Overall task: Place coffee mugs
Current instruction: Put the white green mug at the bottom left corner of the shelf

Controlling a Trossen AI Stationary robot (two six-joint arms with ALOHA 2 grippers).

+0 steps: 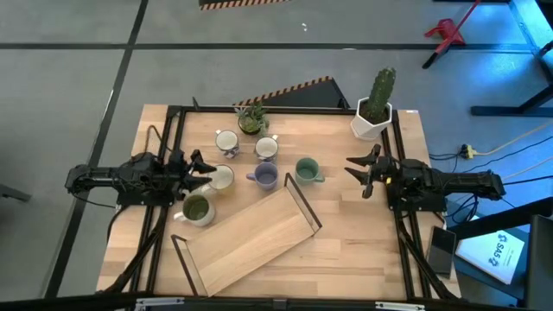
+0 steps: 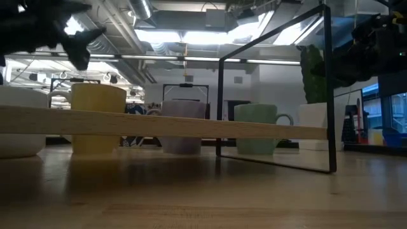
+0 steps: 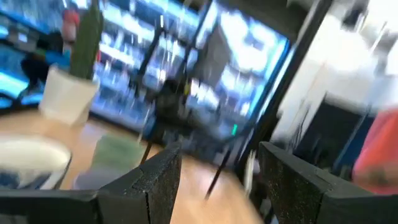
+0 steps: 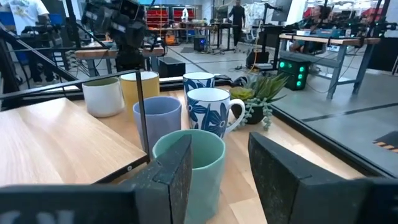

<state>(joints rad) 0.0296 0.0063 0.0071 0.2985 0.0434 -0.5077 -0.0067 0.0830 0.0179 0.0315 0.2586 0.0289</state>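
Six mugs stand upright on the table beyond the tray: two white ones with a blue pattern [image 1: 226, 141] [image 1: 266, 149], a teal one [image 1: 306, 169], a lavender one [image 1: 265, 178], a cream one [image 1: 220, 178] and an olive one [image 1: 197, 209]. My left gripper [image 1: 200, 168] is open and raised beside the cream mug, on its left; its fingers [image 3: 165, 180] hold nothing. My right gripper [image 1: 358, 171] is open to the right of the teal mug [image 4: 189, 165], level with it and apart from it.
A wooden tray with a black wire frame [image 1: 251, 238] lies slantwise in front of the mugs. A white cactus pot [image 1: 373, 111] stands at the far right corner, and a small green plant [image 1: 252, 118] sits behind the mugs. Bare tabletop shows between the teal mug and my right gripper.
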